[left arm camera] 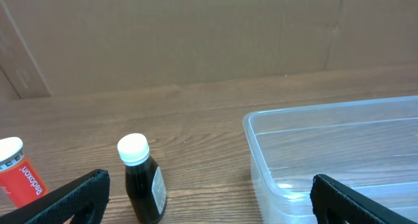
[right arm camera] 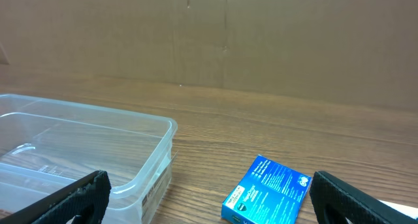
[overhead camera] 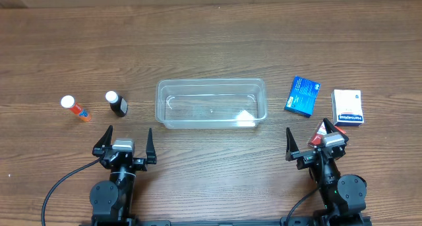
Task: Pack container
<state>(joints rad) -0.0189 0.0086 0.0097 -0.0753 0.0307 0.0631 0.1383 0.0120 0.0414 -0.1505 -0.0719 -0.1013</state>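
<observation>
Brown wood-grain surface [overhead camera: 211, 41] fills the overhead view. The container [overhead camera: 211, 104] sits at its middle, long side across, with nothing inside it. To its left a dark bottle with a white cap [overhead camera: 117, 103] stands near the tub, and an orange tube with a white cap [overhead camera: 74, 108] stands farther left, apart from the bottle. To the right lie a blue box [overhead camera: 302, 96] and, beyond it, a white box [overhead camera: 347, 107], not touching. Both arms sit at the near edge. The left fingers [overhead camera: 105, 139] are spread wide and grasp nothing, below the gap between bottle and tub. The right fingers [overhead camera: 290, 145] are likewise released, below the blue box.

From the left wrist, a plain cardboard wall backs the surface. The left fingers [left arm camera: 72, 198] frame the bottom corners, apart and empty. The bottle [left arm camera: 142, 185] stands upright between them, the tube [left arm camera: 19, 175] stands at the left edge, and the container [left arm camera: 261, 165] fills the right.

From the right wrist, the same cardboard backs the scene. The right fingers [right arm camera: 65, 198] are parted and empty, the container [right arm camera: 150, 178] is at left, and the blue box [right arm camera: 268, 190] lies flat just right of it.
</observation>
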